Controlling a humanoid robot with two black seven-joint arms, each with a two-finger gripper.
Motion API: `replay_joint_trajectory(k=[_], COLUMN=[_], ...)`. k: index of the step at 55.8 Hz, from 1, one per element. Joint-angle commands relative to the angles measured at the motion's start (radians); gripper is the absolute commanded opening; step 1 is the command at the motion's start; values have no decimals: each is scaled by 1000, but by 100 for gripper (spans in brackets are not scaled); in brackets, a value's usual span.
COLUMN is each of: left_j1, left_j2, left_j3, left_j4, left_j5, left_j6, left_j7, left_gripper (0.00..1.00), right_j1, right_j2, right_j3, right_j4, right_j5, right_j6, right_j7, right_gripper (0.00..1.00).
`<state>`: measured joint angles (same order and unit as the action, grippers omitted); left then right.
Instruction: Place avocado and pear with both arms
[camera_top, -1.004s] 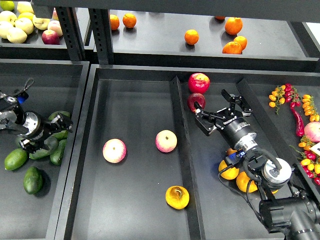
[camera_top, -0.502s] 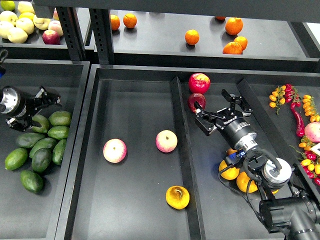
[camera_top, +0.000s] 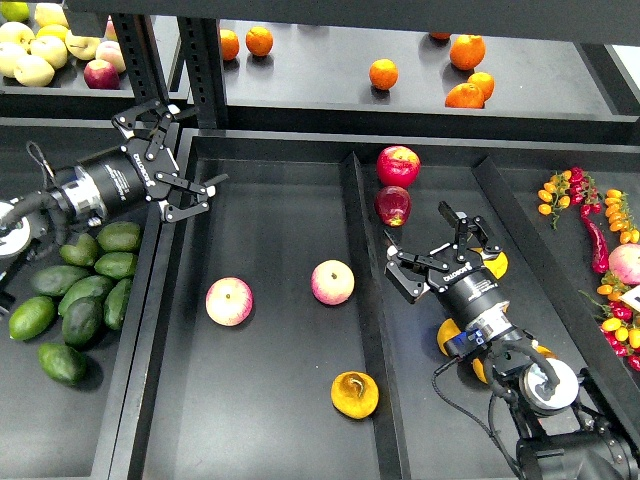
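The left gripper (camera_top: 172, 150) hung with its fingers spread wide and nothing between them, over the rim dividing the left tray (camera_top: 30, 440) from the middle tray (camera_top: 260, 440). The avocado (camera_top: 83, 320), the darkest of a green cluster, lay in the left tray, below and left of that gripper and apart from it. The right gripper (camera_top: 440, 253), also wide open and empty, hovered in the right tray (camera_top: 420, 440), just below a dark red apple (camera_top: 392, 205) and beside a pear (camera_top: 492, 263) partly hidden behind its fingers. A pear (camera_top: 354, 394) sat near the front of the middle tray, close to the divider, well apart from both grippers. Two pink-and-yellow apples (camera_top: 229, 301) rested farther back in the same tray.
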<state>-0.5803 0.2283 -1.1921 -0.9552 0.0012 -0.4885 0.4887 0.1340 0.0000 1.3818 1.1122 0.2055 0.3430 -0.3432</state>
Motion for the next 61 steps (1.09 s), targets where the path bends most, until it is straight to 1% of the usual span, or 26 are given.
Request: replay_joint_trajectory(k=[1, 6, 13, 25, 32, 39, 49, 52, 54, 56, 57, 58, 59, 61], left_j1=[114, 197, 298, 459, 583, 634, 683, 689, 691, 692, 694, 694, 695, 698], left_j2=[-131, -228, -228, -228, -228, -228, -228, -228, -228, -228, -228, -228, -228, -228], left_j3=[-118, -193, -248, -253, -254, -251, -248, -250, -251, -253, -253, -253, -253, -253], left_j4=[-54, -94, -148, -246, -300, -307, -339, -343, -346, -347, -349, -349, -349, -349], left_j5=[0, 0, 0, -3, -4, -12, -17, -17, -17, -17, -17, -17, -17, -17], left_j6=[0, 0, 0, 0, 0, 0, 0, 0, 0, 0, 0, 0, 0, 0], left_j7=[0, 0, 0, 0, 0, 0, 0, 0, 0, 0, 0, 0, 0, 0], left_gripper=[99, 99, 99, 99, 99, 99, 99, 99, 99, 99, 99, 99, 99, 99], right_j1=[-16, -22, -47, -86, -100, -106, -77, -57, -50, -44, -40, -39, -34, -25], right_j2=[0, 0, 0, 0, 0, 0, 0, -34, -66, -98, -115, -120, -133, -159], right_j3=[-3, -3, -3, -3, -6, -16, -153, -199, -228, -260, -276, -280, -291, -306], right_j4=[-6, -25, -32, -64, -112, -117, -118, -117, -117, -117, -117, -117, -117, -118], right_j5=[0, 2, 2, 2, 0, -2, -11, -12, -18, -32, -43, -46, -57, -80], right_j6=[88, 145, 146, 146, 146, 146, 146, 146, 146, 146, 146, 146, 146, 146], right_j7=[4, 4, 6, 13, 7, 3, -2, -14, -34, -74, -104, -115, -146, -146], right_gripper=[99, 99, 99, 99, 99, 99, 99, 99, 100, 100, 100, 100, 100, 100])
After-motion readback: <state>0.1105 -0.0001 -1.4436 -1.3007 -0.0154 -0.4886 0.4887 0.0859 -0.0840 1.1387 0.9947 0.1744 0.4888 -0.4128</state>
